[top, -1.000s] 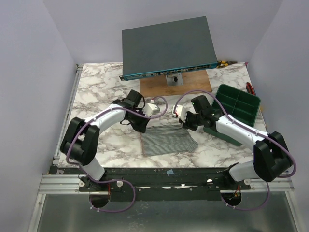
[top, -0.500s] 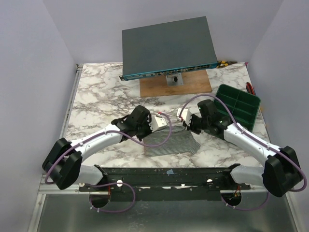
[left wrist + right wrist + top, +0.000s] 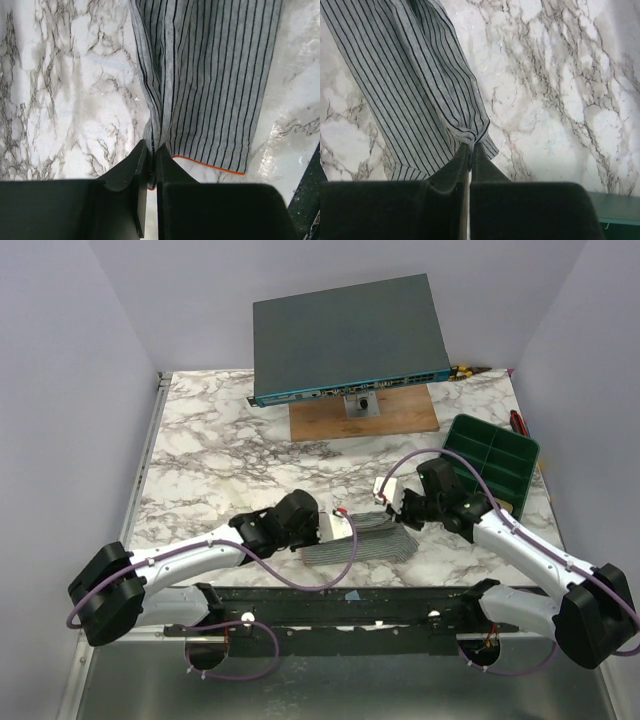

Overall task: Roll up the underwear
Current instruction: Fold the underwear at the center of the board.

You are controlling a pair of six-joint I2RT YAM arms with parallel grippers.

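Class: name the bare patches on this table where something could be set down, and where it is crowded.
Free: marble between the side rail and the wooden board; the strip between that board and the underwear. Crowded: the near edge, where the left end effector and right end effector pinch the underwear, and beside the green tray.

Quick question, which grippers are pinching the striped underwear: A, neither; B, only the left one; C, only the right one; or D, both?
D: each wrist view shows closed fingers with gathered fabric between them, the left gripper on one edge of the striped underwear and the right gripper on a bunched fold of it.
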